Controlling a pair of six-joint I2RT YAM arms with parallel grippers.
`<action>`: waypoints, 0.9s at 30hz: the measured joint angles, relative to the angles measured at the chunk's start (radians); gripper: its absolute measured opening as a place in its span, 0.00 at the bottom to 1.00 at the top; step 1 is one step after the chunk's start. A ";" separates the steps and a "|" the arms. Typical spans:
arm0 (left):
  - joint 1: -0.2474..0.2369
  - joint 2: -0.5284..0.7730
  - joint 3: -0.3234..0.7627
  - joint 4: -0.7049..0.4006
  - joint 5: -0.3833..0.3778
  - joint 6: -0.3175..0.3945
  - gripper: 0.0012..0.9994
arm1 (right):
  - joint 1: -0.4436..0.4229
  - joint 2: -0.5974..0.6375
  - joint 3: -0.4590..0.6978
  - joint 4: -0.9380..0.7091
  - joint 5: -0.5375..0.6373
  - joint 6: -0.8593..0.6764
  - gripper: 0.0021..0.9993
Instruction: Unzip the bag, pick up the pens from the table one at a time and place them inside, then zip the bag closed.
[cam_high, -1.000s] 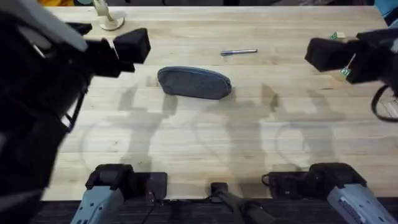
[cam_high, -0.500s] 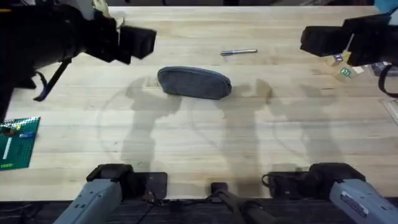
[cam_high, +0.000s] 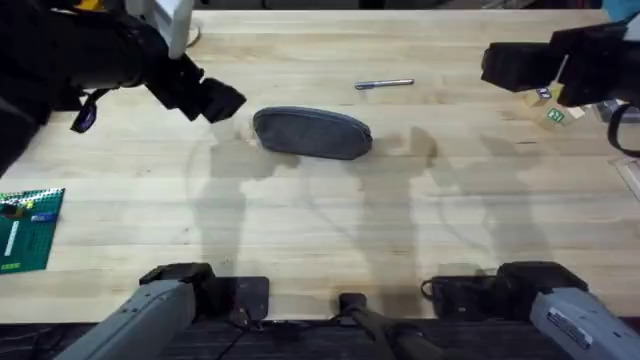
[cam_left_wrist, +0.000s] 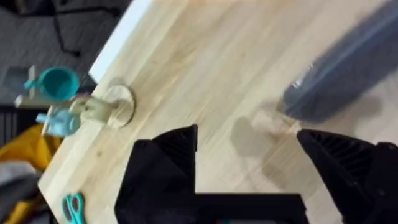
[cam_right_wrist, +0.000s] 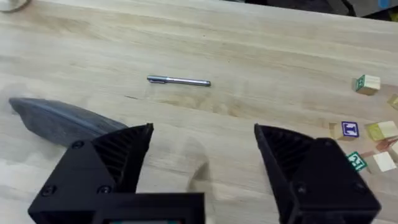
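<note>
One bag (cam_high: 312, 133), one pen (cam_high: 384, 84), zipper seemingly closed

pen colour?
Metallic grey-silver. The pen shows best in the right wrist view, lying on the table.

The bag (cam_high: 312, 133) lies near the middle of the bench (cam_high: 330, 230), with one pen (cam_high: 384, 84) behind it and a little to the right, apart from it. The left pincer (cam_high: 222, 103) hangs just left of the bag; the right pincer (cam_high: 500, 66) hangs well right of the pen, with small blocks (cam_high: 548, 104) beside it.
</note>
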 joint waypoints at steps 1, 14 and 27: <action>0.009 0.011 0.000 -0.007 0.015 0.041 0.99 | 0.000 0.000 0.000 0.000 0.000 0.000 1.00; 0.116 0.225 0.000 -0.070 0.233 0.408 0.99 | 0.000 0.000 0.000 0.000 0.000 0.000 1.00; 0.117 0.434 0.001 -0.035 0.352 0.504 0.99 | 0.000 0.000 0.000 0.000 0.000 0.000 1.00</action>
